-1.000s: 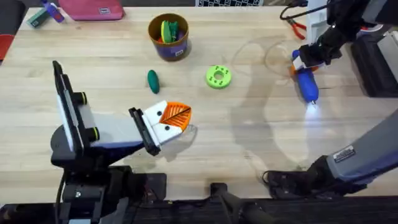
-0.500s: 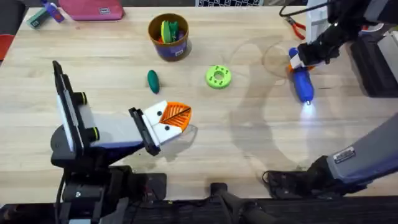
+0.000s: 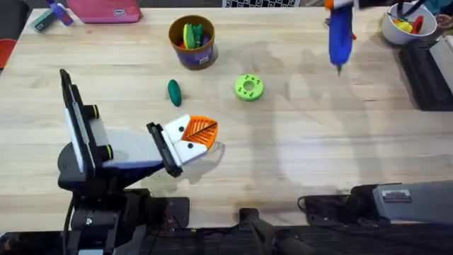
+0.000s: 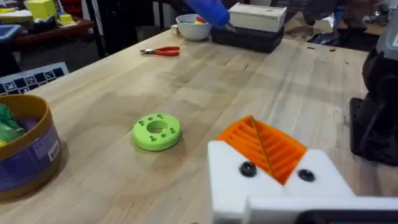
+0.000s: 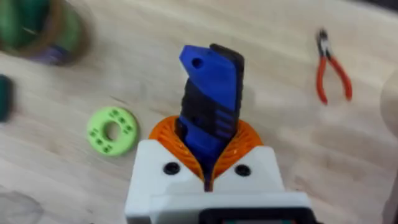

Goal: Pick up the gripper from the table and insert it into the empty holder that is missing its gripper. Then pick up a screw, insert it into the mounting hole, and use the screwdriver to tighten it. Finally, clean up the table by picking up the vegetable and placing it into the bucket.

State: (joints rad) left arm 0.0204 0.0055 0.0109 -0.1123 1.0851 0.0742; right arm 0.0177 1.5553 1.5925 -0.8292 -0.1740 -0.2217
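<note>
Where the pale wooden surface point(image 3: 297, 156) runs wide and bare across its middle and near right, the few things on it sit toward the far half. The bucket point(image 3: 192, 41), holding green and yellow toys, stands near the far edge; the dark green cucumber point(image 3: 174, 92) lies on the surface just nearer than it, and the light green disc point(image 3: 248, 87) lies to the cucumber's right, apart from both. The left gripper point(image 3: 192, 138) rests low at the near left, its white holder point(image 4: 273, 183) carrying an orange ridged pad point(image 4: 267, 146) with two dark screw heads in the white face; its jaws look pressed together. The right gripper point(image 5: 208, 165) has its jaws pinching the blue screwdriver point(image 3: 340, 34), held above the far right of the surface with its tip pointing toward the near side; the top of the tool is cut off at the overhead view's edge. Red-handled pliers point(image 5: 331, 67) lie on the surface near the far right. A white bowl point(image 3: 405, 25) with coloured toys sits at the far right corner beside a dark box point(image 4: 249, 38). A pink case point(image 3: 106, 10) lies at the far left edge, partly cut off. The room behind is cluttered and hard to make out.
</note>
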